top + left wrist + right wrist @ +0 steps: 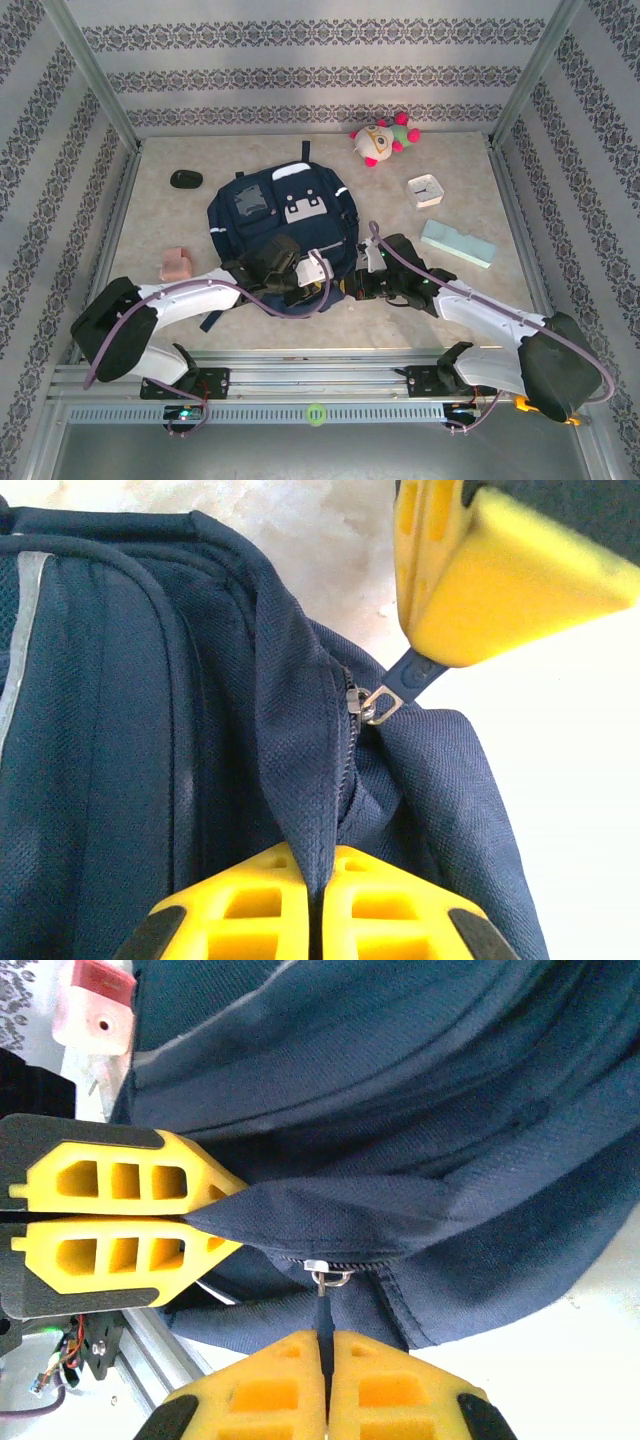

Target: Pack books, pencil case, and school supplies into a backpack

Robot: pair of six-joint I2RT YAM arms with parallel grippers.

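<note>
Top view: I see the backpack lying mid-table, the pencil case off to its right and the pink block to its left, both apart from it.

Left wrist: my left gripper is closed flat on a fold of the backpack's navy fabric beside the zip.

Right wrist: my right gripper is pinched tight on the zipper pull, fingers together. The left gripper's fingers grip the flap just beside it.
</note>
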